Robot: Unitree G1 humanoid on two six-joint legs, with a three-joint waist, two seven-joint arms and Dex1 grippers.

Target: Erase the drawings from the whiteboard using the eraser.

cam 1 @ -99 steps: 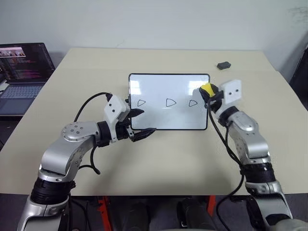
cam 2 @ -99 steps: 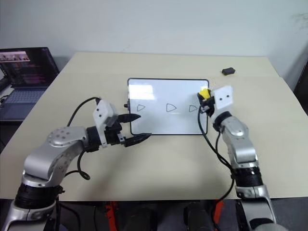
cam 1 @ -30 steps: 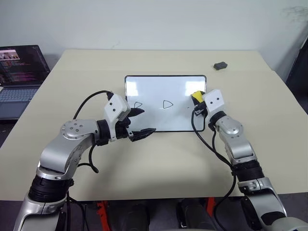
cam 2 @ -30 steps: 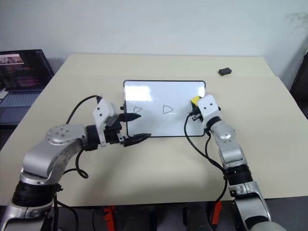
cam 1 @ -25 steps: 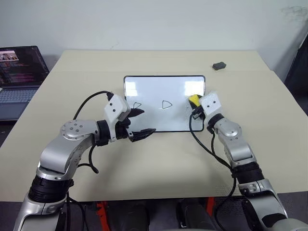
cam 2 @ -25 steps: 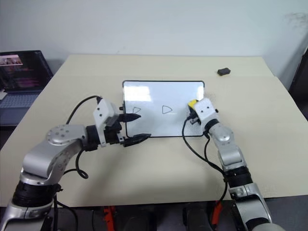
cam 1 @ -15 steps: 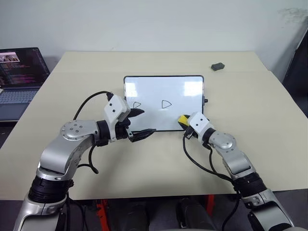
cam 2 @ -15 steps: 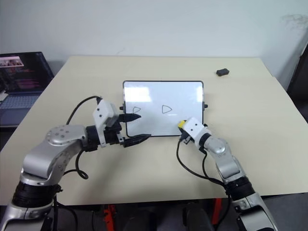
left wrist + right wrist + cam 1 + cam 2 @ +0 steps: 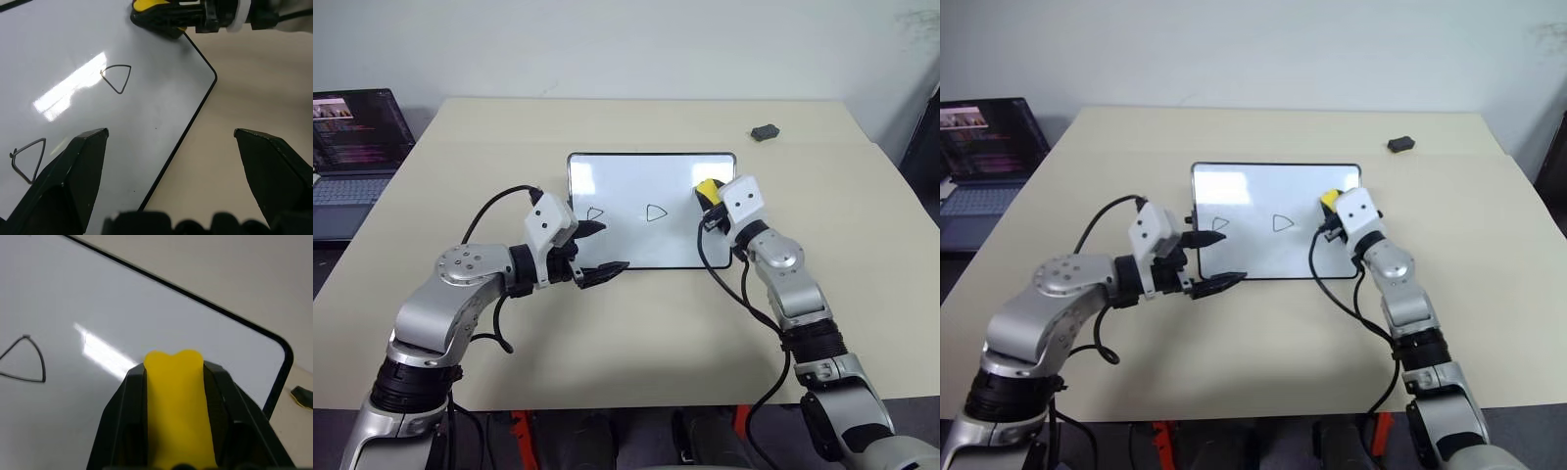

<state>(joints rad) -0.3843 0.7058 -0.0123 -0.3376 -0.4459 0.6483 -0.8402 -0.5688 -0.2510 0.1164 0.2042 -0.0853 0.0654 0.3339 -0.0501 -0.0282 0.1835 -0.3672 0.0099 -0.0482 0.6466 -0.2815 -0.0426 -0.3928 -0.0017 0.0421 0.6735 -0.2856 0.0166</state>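
Left eye view. The whiteboard (image 9: 651, 209) lies flat at the middle of the beige table (image 9: 636, 323), its long axis running left to right. Two drawings (image 9: 655, 212) remain on it, a centre triangle and one (image 9: 595, 212) toward the left edge, each pointing right; the right part of the board is bare. The right gripper (image 9: 708, 195) is clamped on the yellow eraser (image 9: 707, 187) over the board's upper right corner. The left gripper (image 9: 599, 249) stands with its fingers spread, one over the board's lower left corner, the other just off the near edge. A small dark lump (image 9: 765, 131) lies well apart at the far right; a laptop (image 9: 352, 147) sits off the table's left side.

Right eye view. Same layout.

Left wrist view. The two black fingers (image 9: 73, 166) stand wide apart across the board's black-framed near edge; both triangles and the eraser show beyond.

Right wrist view. The eraser (image 9: 177, 406) is squeezed between the black fingers (image 9: 122, 416), its long axis along the gripper, above the white surface near the rounded corner; one triangle (image 9: 27, 361) lies beside it.
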